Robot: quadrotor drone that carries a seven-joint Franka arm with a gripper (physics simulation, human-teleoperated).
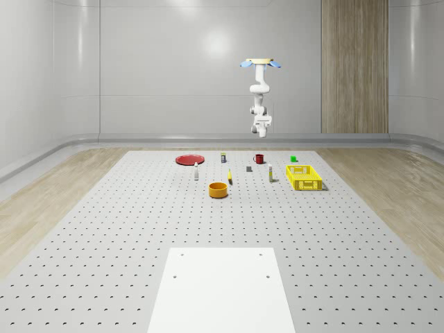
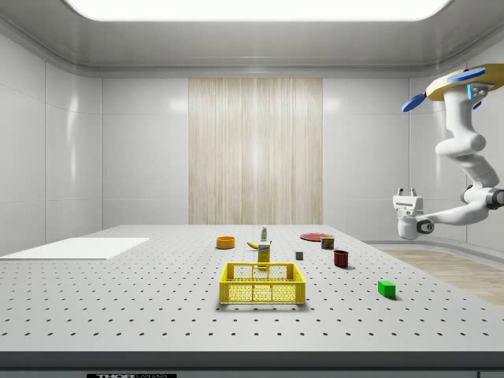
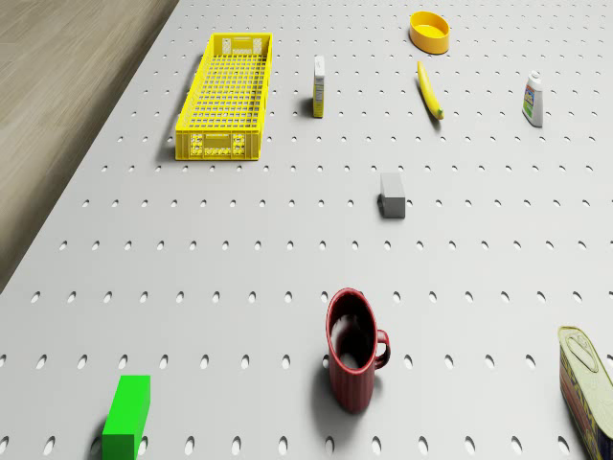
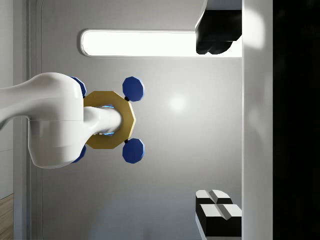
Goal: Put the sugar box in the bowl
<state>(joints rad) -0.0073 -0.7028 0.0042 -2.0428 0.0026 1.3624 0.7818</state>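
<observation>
White arm links hang from the drone (image 1: pixel 260 62), which hovers high above the far side of the perforated table (image 1: pixel 104 229) in the whole-scene view, with the gripper (image 1: pixel 261 129) in the air well over the red mug (image 1: pixel 259 158). The sugar box (image 1: pixel 270 173) stands upright on the table just left of the yellow crate (image 1: pixel 304 177), and the orange bowl (image 1: pixel 218 189) sits nearer and further left, well apart from it, with a banana (image 1: pixel 229 177) between the two. A red plate (image 1: pixel 189 159) lies at the far left and a green block (image 1: pixel 293 158) far behind the crate. In the side view the drone is at the upper right, beyond the table's right edge, the arm bends down and to the left, and the gripper is turned upward, clear of everything. The sugar box shows just behind the crate there, the bowl further back to the left. The drone view looks down on the mug and green block close by, a tin can (image 3: pixel 586 383) at the edge, a grey block (image 3: pixel 393 195) further on, then the crate with the upright sugar box beside it and the bowl beyond the banana. In the wrist view the camera looks up at the drone's underside, and the fingers (image 4: pixel 217 215) are spread wide with nothing between them.
</observation>
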